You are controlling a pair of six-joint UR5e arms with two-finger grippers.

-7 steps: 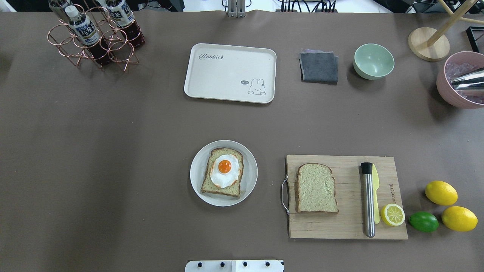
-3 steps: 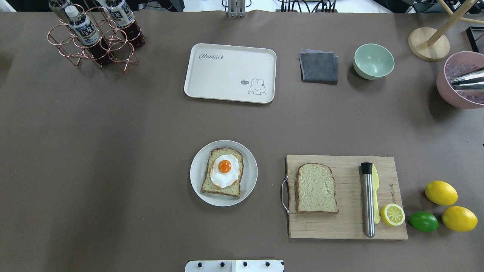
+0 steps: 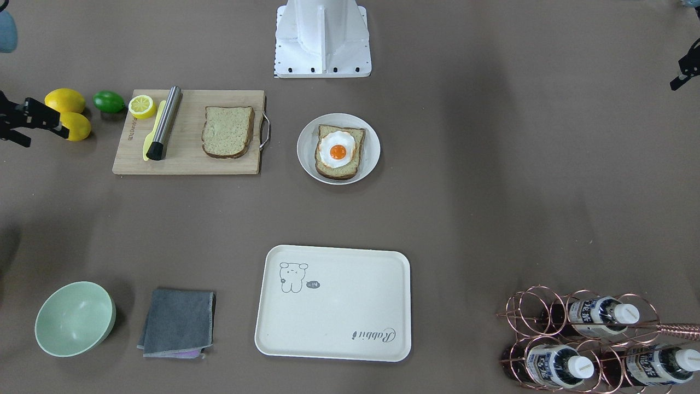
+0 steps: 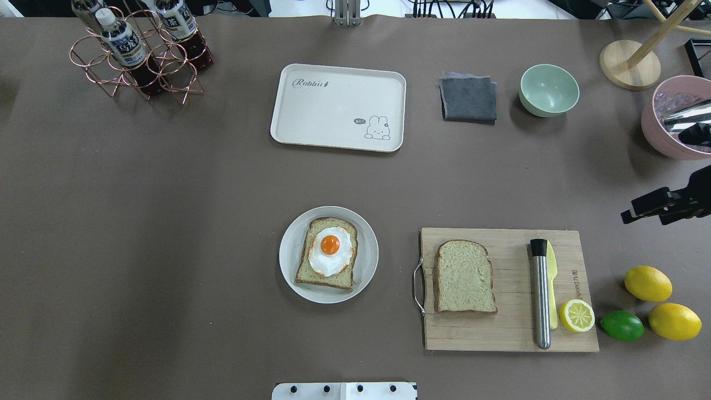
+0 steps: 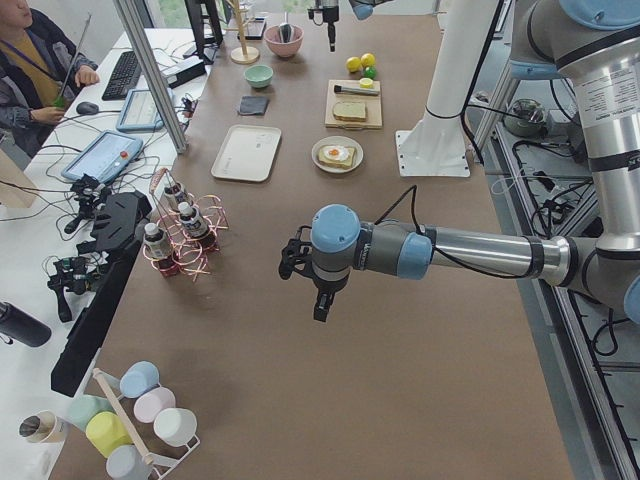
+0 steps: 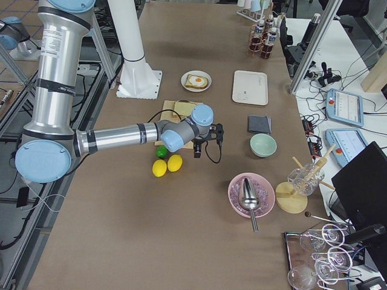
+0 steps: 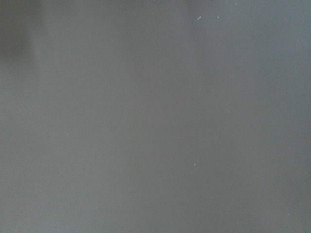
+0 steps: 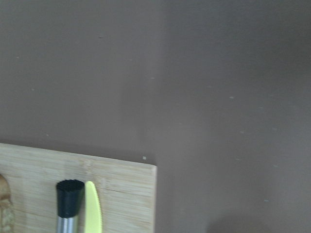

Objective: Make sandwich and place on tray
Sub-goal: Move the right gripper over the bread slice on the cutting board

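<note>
One bread slice [image 4: 311, 275] topped with the fried egg [image 4: 331, 251] lies on a round white plate [image 4: 289, 253] at the table's near middle. The second bread slice [image 4: 464, 276] lies bare on the wooden cutting board [image 4: 500, 333]. The cream tray [image 4: 333, 105] sits empty at the far middle. My right gripper [image 4: 639, 214] hangs empty, fingers apart, at the right edge, beyond the board's far right corner. My left gripper [image 3: 678, 82] only just shows at the table's left end, over bare table; it is open.
On the board lie a steel rod [image 4: 540, 294], a yellow knife [image 4: 552, 278] and a lemon half [image 4: 576, 315]. Two lemons [image 4: 647, 283] and a lime [image 4: 622, 326] lie to its right. At the back are a grey cloth [image 4: 468, 99], green bowl [image 4: 549, 90], pink bowl [image 4: 661, 133] and bottle rack [image 4: 139, 50].
My right gripper has come into the overhead view from the right edge, where it did not show before. The bread, egg, plate, board and tray have not moved.
</note>
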